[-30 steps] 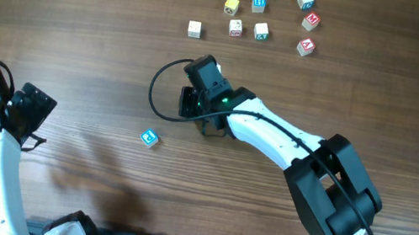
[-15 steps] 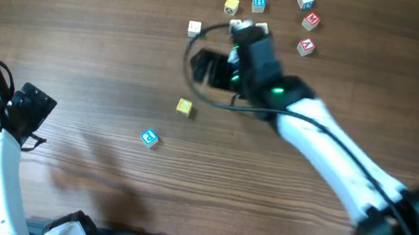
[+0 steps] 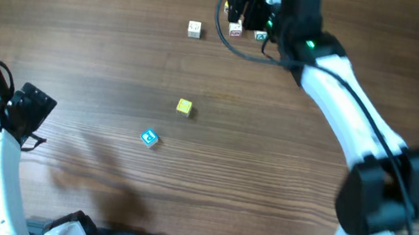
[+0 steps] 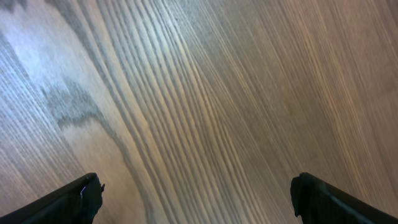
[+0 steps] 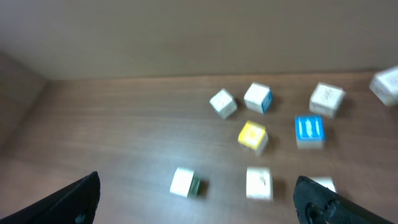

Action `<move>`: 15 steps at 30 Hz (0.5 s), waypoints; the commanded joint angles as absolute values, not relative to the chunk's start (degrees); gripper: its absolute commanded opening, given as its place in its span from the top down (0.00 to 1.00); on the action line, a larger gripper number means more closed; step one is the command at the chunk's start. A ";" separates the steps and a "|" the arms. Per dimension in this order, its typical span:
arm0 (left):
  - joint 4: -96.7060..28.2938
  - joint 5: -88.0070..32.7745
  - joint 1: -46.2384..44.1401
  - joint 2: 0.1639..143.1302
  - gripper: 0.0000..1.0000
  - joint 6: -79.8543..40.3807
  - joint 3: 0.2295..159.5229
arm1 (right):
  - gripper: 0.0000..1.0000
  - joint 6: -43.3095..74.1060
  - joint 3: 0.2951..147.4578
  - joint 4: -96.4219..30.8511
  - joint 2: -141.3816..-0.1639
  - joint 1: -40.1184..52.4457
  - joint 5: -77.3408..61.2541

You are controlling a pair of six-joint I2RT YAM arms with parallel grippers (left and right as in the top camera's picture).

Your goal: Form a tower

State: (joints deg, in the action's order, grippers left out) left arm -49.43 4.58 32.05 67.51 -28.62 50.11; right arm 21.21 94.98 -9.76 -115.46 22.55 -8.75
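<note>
The tower (image 3: 149,137), pale wooden alphabet cubes, shows only its blue, white-lettered top face from overhead; it stands at about 8 o'clock from the centre of the brown wooden worktop (image 3: 79,27). A small yellow-faced cube (image 3: 184,107) lies near it, at 1 o'clock. The right pincer (image 5: 199,202), fingers apart, hangs over loose letter cubes (image 5: 258,98) at 12 o'clock. The left pincer (image 4: 196,199), fingers apart, is at 8 o'clock.

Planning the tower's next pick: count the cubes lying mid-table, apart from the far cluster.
2. A yellow-topped cube at mid-table; a blue-topped cube nearer the robot, slightly to its left. No arm covers that area, so none looks hidden.
</note>
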 commanded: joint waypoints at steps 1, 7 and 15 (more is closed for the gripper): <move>-49.36 4.10 32.42 67.09 0.00 -29.19 50.26 | 0.01 19.44 103.02 -9.74 -127.81 22.37 -8.69; -49.36 4.08 32.42 67.09 0.00 -29.19 50.26 | 0.01 19.55 105.75 -6.09 -139.59 22.83 -8.84; -49.36 4.10 32.42 67.09 0.00 -29.19 50.26 | 0.36 19.46 105.75 -4.93 -144.16 22.85 -8.56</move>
State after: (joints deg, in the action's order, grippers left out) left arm -49.50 4.40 32.05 67.51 -28.62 50.11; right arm 19.55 104.73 -4.71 -141.49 22.57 -8.75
